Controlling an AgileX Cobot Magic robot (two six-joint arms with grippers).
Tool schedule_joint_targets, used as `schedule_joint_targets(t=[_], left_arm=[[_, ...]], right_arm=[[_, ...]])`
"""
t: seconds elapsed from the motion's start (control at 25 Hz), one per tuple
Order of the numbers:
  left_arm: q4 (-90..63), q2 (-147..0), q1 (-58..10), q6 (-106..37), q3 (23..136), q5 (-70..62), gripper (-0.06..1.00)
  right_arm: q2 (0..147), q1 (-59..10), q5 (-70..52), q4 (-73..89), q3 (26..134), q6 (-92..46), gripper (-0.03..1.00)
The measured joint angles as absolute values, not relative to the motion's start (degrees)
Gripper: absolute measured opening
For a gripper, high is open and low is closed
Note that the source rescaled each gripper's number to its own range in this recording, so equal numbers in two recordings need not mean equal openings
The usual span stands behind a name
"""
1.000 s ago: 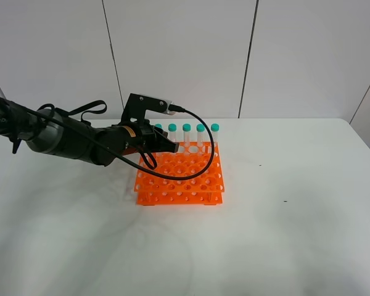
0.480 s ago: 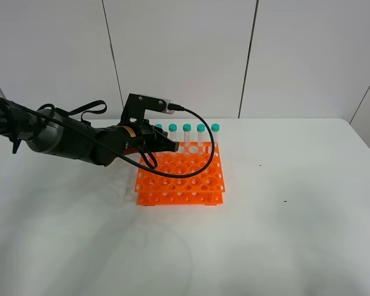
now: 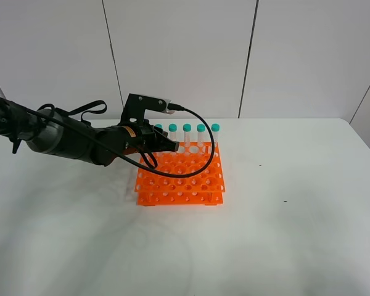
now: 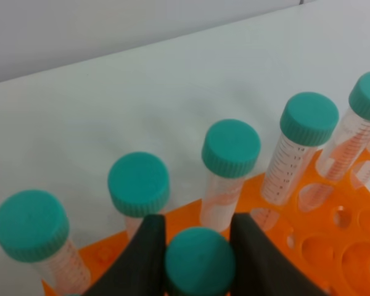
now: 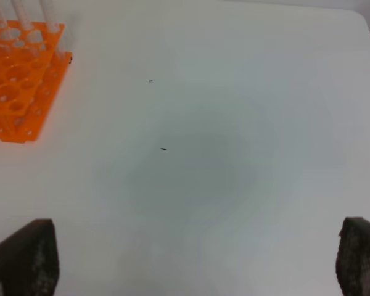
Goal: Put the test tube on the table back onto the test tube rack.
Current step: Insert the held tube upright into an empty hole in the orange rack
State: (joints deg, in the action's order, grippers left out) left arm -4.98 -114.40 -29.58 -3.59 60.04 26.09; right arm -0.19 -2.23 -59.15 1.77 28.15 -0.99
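Barely any change over the last second: left gripper (image 4: pixel 198 259) stays over the rack's (image 3: pixel 180 176) back-left corner, jaws closed on the tube (image 4: pixel 200 262) just before the rear row, apparently not yet seated; right jaws wide open, empty, over bare tabletop (image 5: pixel 234 154).

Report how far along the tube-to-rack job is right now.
Done: the test tube is off the table, gripped at its cap by the left gripper over the test tube rack, beside the racked tubes. In hand: whether it already sits in a hole cannot be seen. Left: release and retreat. The right gripper is open, idle.
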Motion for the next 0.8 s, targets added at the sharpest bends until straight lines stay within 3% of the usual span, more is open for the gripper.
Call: schedule_joint_targets(t=[0.2, 0.6, 0.68, 0.8], left_arm=[[-4.98, -114.4, -29.58, -3.41, 60.04, 25.75, 0.1], [-4.98, -113.2, -29.58, -3.14, 60.04, 25.7, 0.11], [-4.98, -113.2, -29.58, -3.14, 60.04, 25.7, 0.16], [-4.93, -113.2, -29.58, -3.14, 60.04, 25.7, 0.33]], right_arm=[[-0.19, -2.23, -59.15, 1.77, 28.15, -0.99, 1.0], [-0.19, -2.23, -59.15, 1.77, 28.15, -0.99, 1.0], [-0.19, -2.23, -59.15, 1.77, 28.15, -0.99, 1.0], [-0.19, -2.23, -59.15, 1.77, 28.15, -0.99, 1.0]])
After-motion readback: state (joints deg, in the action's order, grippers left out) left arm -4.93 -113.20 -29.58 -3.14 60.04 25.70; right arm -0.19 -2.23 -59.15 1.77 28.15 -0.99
